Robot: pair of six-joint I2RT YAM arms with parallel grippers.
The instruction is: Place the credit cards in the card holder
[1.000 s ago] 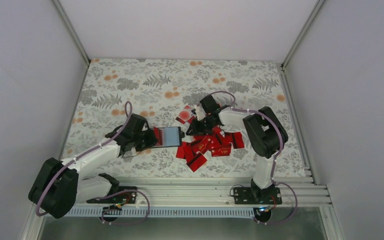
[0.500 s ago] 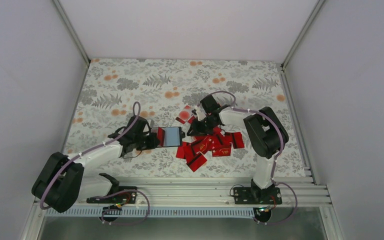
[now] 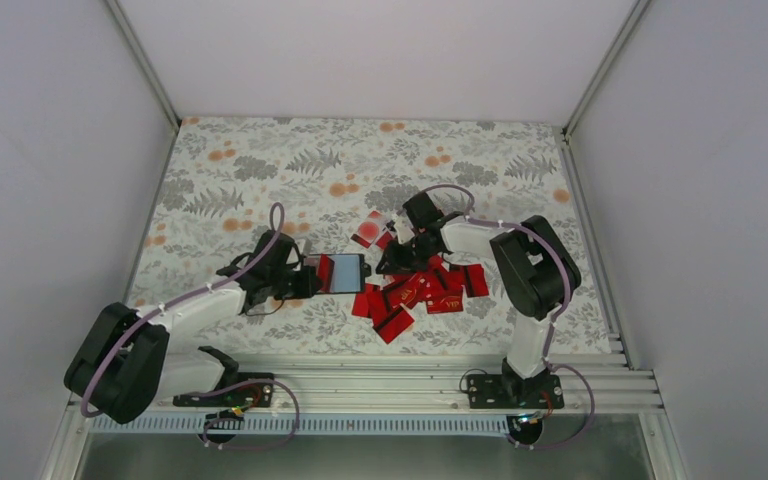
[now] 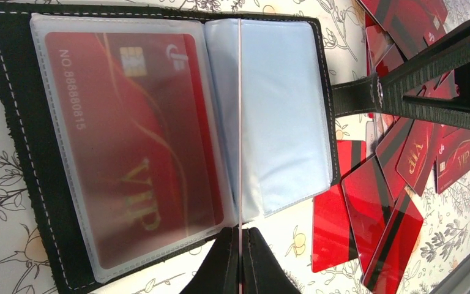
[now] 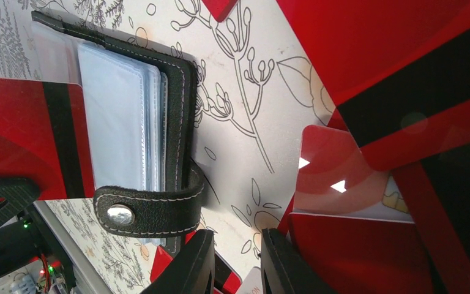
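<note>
1. card holder [image 3: 340, 272] is lying open on the flowery table [image 3: 260, 170], with one VIP card [image 4: 128, 147] tucked in the pocket furthest from its snap tab [image 5: 150, 211]
2. left gripper [image 4: 240, 260] sits at the holder's edge, in line with the spine, jaws pinched together on a red credit card that's standing up edge-on
3. credit cards [image 3: 422, 290] are piled just beside the holder's tab side
4. right gripper [image 5: 237, 263] hangs low right by that tab, jaws a crack apart, nothing visibly between them

- Table cover [image 3: 260, 160]: pale cloth printed with grey ferns and orange blossoms.
- Walls [image 3: 380, 50]: plain pale grey panels on three sides.
- Corner posts [image 3: 140, 60]: aluminium.
- Near edge: silver metal rails [image 3: 380, 385].
- Light: even, soft.
</note>
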